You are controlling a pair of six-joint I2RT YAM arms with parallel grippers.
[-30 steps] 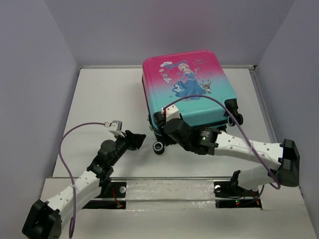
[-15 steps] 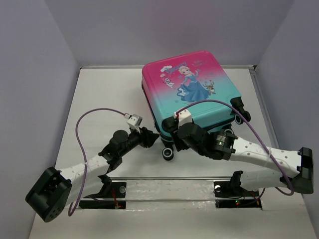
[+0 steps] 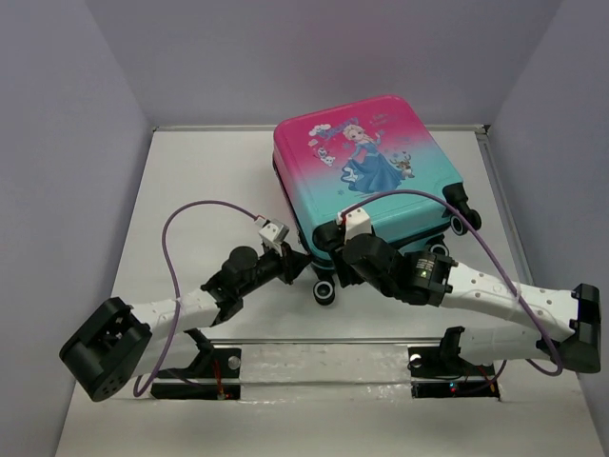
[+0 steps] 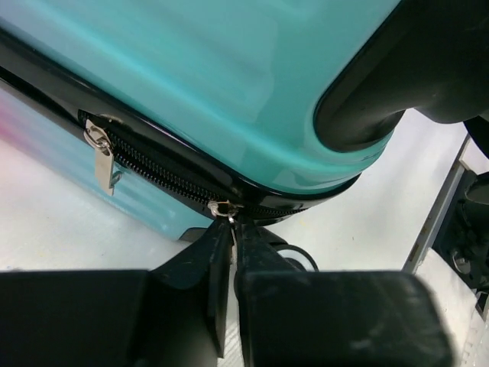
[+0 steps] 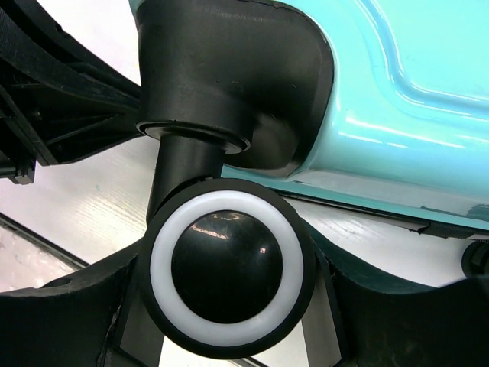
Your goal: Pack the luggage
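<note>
Left wrist view: my left gripper (image 4: 231, 245) is pinching its fingers together on the zipper pull (image 4: 226, 209) of the luggage (image 3: 366, 176), which is lying flat on the table (image 3: 200, 190). My right gripper (image 5: 229, 284) is clamping a wheel (image 5: 229, 264), apparently bracing the case against zip drag.

luggage (image 3: 366, 176) on table (image 3: 190, 181), wheel (image 5: 229, 264) in right pincer (image 3: 333, 276), left pincer (image 3: 303, 268) beside

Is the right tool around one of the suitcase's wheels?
Yes, the right tool straddles a white-ringed wheel of the suitcase.
</note>
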